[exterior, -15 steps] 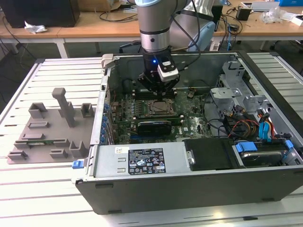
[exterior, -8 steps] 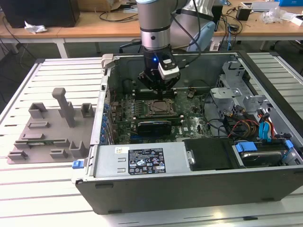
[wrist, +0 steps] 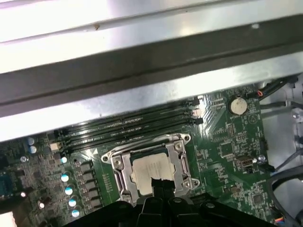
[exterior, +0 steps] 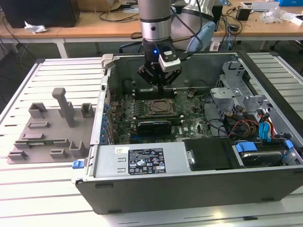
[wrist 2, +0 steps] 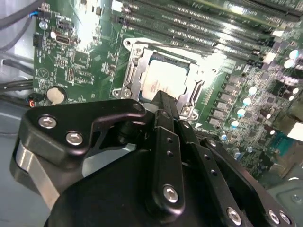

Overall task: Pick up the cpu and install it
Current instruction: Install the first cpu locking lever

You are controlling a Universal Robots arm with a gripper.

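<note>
Resting flat: shiny square cpu (wrist 2: 163,78) | metal-framed socket (wrist: 116,165) | green motherboard (wrist: 227,142)

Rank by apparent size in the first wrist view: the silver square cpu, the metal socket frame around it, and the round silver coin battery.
1. Metal socket frame, largest.
2. Silver square cpu, lying inside the frame.
3. Round silver coin battery, clearly smallest.

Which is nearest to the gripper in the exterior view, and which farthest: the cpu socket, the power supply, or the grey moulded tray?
1. The cpu socket, just below the gripper, inside the case.
2. The power supply, along the case's near wall.
3. The grey moulded tray, outside the case, at the exterior view's left.
</note>
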